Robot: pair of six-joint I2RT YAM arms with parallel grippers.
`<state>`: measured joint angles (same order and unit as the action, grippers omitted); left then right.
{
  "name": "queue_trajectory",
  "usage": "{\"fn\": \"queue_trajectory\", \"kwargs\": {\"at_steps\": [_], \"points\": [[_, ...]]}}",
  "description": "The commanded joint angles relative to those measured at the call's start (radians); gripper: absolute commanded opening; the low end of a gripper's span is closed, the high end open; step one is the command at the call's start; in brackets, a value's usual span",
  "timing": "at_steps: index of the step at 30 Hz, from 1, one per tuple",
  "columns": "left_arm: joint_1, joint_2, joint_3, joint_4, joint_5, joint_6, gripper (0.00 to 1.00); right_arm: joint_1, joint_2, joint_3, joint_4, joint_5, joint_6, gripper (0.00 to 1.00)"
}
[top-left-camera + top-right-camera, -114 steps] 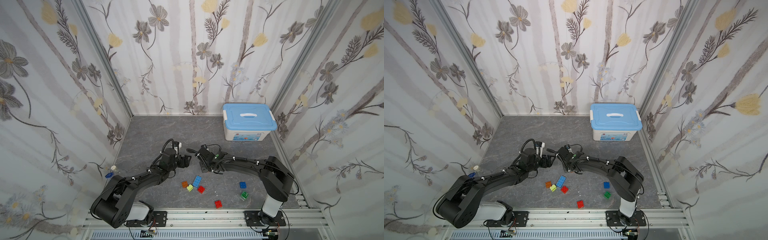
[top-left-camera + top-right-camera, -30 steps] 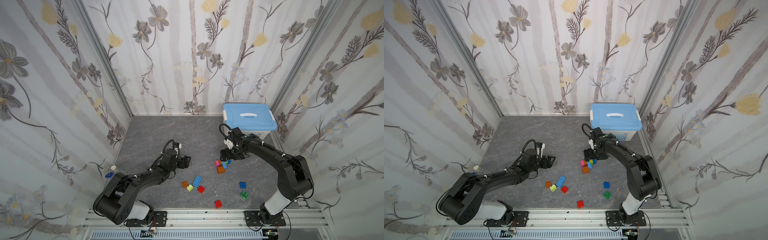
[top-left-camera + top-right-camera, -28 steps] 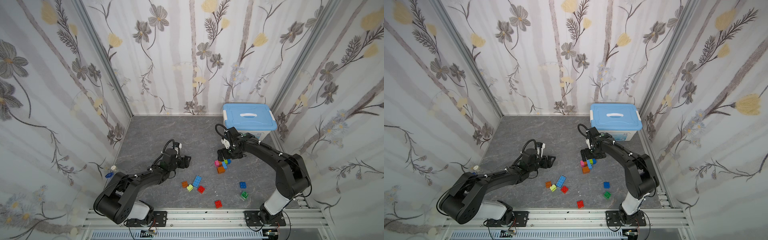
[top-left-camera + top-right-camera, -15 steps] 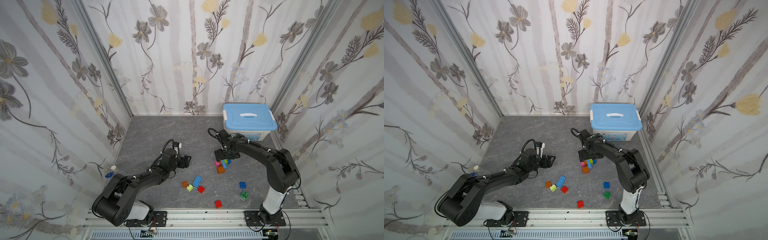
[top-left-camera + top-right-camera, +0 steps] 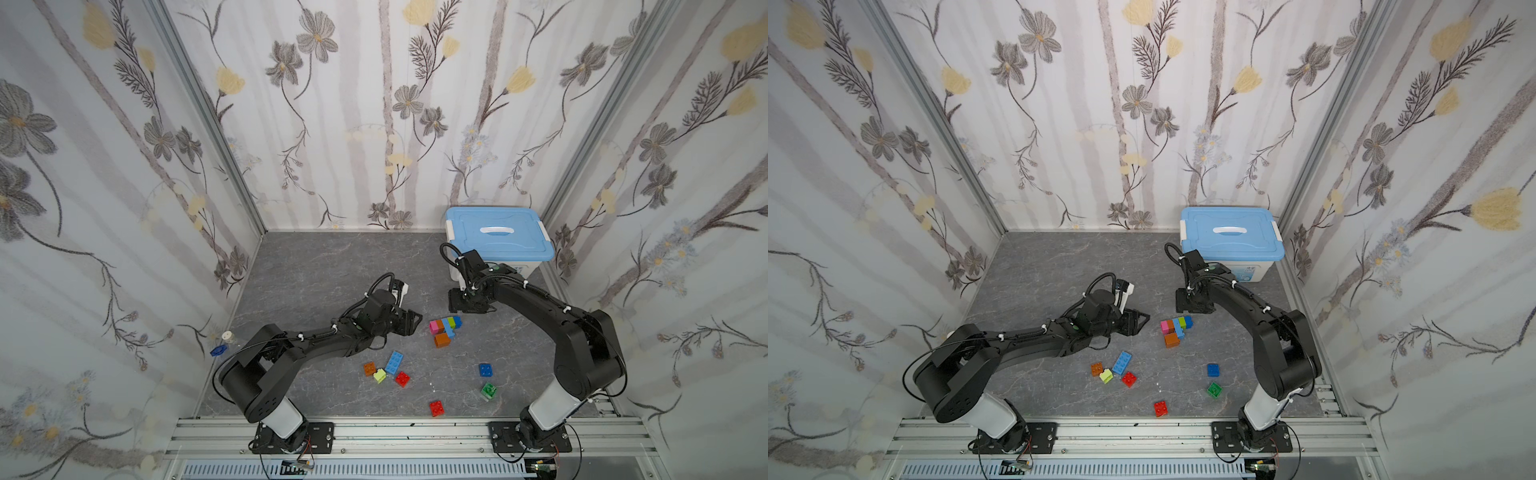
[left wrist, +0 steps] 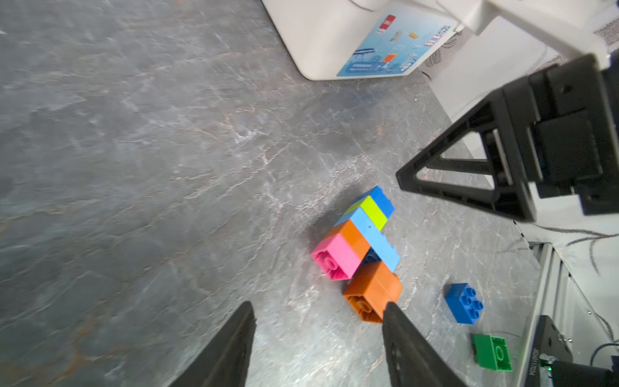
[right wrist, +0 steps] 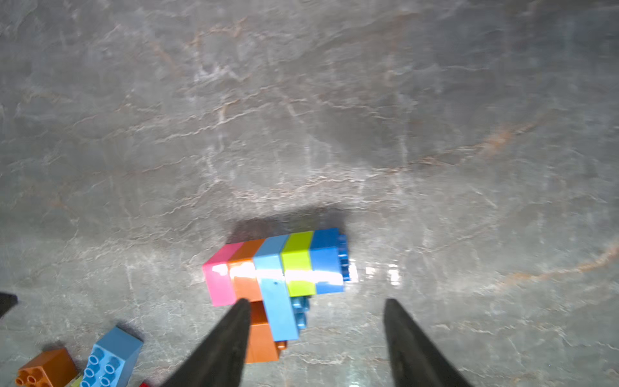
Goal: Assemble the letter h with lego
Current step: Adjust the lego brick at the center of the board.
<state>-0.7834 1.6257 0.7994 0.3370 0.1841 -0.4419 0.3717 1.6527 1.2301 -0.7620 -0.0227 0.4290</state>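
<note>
grey marbled table [image 5: 324, 266], seen in both top views. the lego cluster [image 5: 444, 327] lies on its side right of the table's middle, between the ends of the two arms. it is a row of pink, orange, light-blue, lime and blue bricks pressed together. the light-blue one is long and sticks out toward the near side. a second orange brick [image 6: 373, 291] and a dark blue brick [image 6: 371, 257] are joined under that overhang.

left arm [image 5: 316, 338] reaches in low from the near left. the left jaws sit just left of the cluster, apart from it. they are parted at a middling width with nothing between them.

right arm [image 5: 536, 301] comes over from the near right. the right jaws point down at the table just on the far-right side of the cluster, parted, nothing between them. in the right wrist view one jaw tip overlaps the second orange brick; cannot tell whether it touches.

loose lego on the near side:
- small orange brick [image 5: 369, 368], lime brick [image 5: 379, 375], long light-blue brick [image 5: 394, 362] and red brick [image 5: 402, 378], bunched together on the near side of the left jaws
- blue brick [image 5: 485, 369] and green brick [image 5: 488, 390], further right and close to each other
- lone red brick [image 5: 436, 408], nearest the near edge

white storage box [image 5: 496, 245], light-blue lid on, stands in the far right corner, just behind the right arm's wrist.
</note>
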Motion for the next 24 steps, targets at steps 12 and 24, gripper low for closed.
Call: {"fn": "queue_trajectory", "kwargs": {"at_steps": [12, 24], "points": [[-0.115, 0.270, 0.265, -0.247, -0.110, -0.189, 0.14, -0.060, 0.135, 0.002, 0.016, 0.047, -0.065, 0.24], [-0.114, 0.289, 0.287, -0.254, -0.113, -0.188, 0.12, -0.053, 0.205, 0.005, 0.006, 0.031, -0.099, 0.23]]}}
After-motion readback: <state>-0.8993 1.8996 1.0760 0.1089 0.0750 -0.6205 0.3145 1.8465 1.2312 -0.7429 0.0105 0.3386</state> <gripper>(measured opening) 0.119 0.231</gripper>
